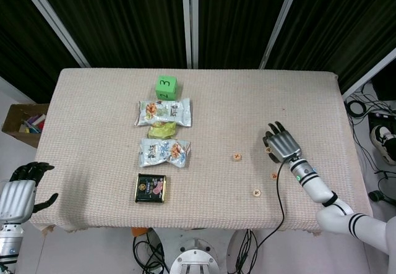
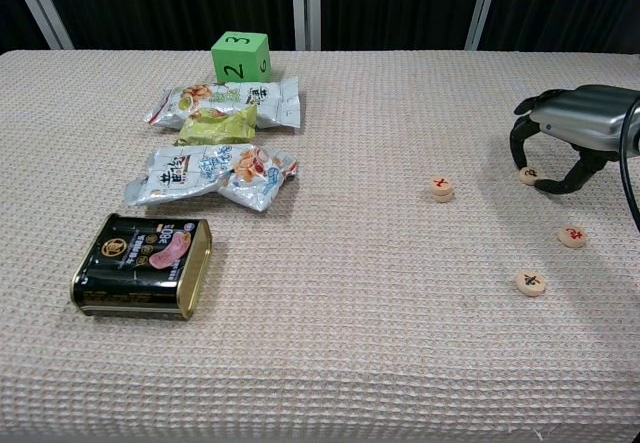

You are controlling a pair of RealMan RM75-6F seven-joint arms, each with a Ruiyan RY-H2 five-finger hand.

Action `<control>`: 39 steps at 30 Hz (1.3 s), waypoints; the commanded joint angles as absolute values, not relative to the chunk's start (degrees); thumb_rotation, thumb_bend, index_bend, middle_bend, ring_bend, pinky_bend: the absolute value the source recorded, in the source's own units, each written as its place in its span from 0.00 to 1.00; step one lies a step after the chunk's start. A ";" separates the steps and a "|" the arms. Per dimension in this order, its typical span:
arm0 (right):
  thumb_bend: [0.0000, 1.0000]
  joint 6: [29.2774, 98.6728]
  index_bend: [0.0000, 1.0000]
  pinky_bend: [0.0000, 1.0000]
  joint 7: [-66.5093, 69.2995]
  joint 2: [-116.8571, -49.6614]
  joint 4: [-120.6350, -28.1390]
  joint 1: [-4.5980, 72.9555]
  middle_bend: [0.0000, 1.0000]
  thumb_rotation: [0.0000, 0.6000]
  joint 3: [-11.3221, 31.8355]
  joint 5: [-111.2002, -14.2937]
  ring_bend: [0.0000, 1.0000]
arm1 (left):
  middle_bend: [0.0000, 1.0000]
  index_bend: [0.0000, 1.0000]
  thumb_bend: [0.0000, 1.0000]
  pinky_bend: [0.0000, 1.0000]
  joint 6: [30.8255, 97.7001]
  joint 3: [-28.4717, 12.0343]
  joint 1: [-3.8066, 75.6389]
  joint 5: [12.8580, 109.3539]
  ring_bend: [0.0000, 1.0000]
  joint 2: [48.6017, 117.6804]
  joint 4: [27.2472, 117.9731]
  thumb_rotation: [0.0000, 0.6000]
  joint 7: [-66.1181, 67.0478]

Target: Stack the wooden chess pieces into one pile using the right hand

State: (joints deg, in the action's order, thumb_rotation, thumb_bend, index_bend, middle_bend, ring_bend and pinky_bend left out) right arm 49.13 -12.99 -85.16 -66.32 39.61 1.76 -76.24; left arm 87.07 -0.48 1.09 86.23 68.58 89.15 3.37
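Pinching needs care; right hand (image 2: 562,143) fingers (image 2: 520,146) curl around the far chess piece (image 2: 529,175), grip unclear; squeeze low, lift straight.

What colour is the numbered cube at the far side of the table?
Bright green, with dark numerals; the cube shows best in the chest view.

round pale wooden chess pieces: five lying (image 2: 442,187) (image 2: 529,175) (image 2: 572,236) (image 2: 531,283), two of them stacked | silvery printed snack packets: two lying (image 2: 228,101) (image 2: 210,175) | small yellow-green snack packet: one lying (image 2: 217,123) | green numbered cube: one sitting (image 2: 240,57) | black rectangular tin: one lying (image 2: 143,265)
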 commanded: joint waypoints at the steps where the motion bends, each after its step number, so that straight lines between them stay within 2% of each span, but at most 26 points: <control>1: 0.33 50.68 0.53 0.10 -12.54 -84.10 -67.81 39.34 0.34 1.00 2.09 -77.30 0.06 | 0.22 0.27 0.17 0.19 87.16 -0.48 0.98 86.13 0.15 68.52 89.16 1.00 3.22; 8: 0.32 53.69 0.54 0.10 -12.29 -79.77 -76.53 40.30 0.34 1.00 3.61 -80.80 0.06 | 0.22 0.27 0.17 0.19 87.01 -0.57 1.20 86.32 0.15 68.57 89.35 1.00 3.30; 14: 0.32 49.92 0.54 0.10 -15.99 -79.64 -81.30 43.48 0.33 1.00 3.83 -81.89 0.06 | 0.22 0.27 0.17 0.19 87.08 -0.51 1.08 86.26 0.15 68.54 89.42 1.00 3.29; 20: 0.32 46.52 0.53 0.10 -19.55 -82.09 -80.38 45.75 0.33 1.00 3.66 -81.22 0.06 | 0.22 0.27 0.17 0.19 86.94 -0.35 0.84 85.94 0.15 68.83 88.73 1.00 2.65; 39: 0.32 45.11 0.49 0.09 -23.47 -84.67 -78.40 47.30 0.32 1.00 3.94 -78.62 0.06 | 0.22 0.27 0.17 0.19 87.09 -0.41 0.71 86.04 0.15 69.62 86.87 1.00 1.01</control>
State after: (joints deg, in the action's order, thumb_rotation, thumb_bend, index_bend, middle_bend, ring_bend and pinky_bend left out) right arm 45.15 -23.43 -84.63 -78.44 47.26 3.92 -78.65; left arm 87.09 -0.40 0.71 86.04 69.61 86.87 1.01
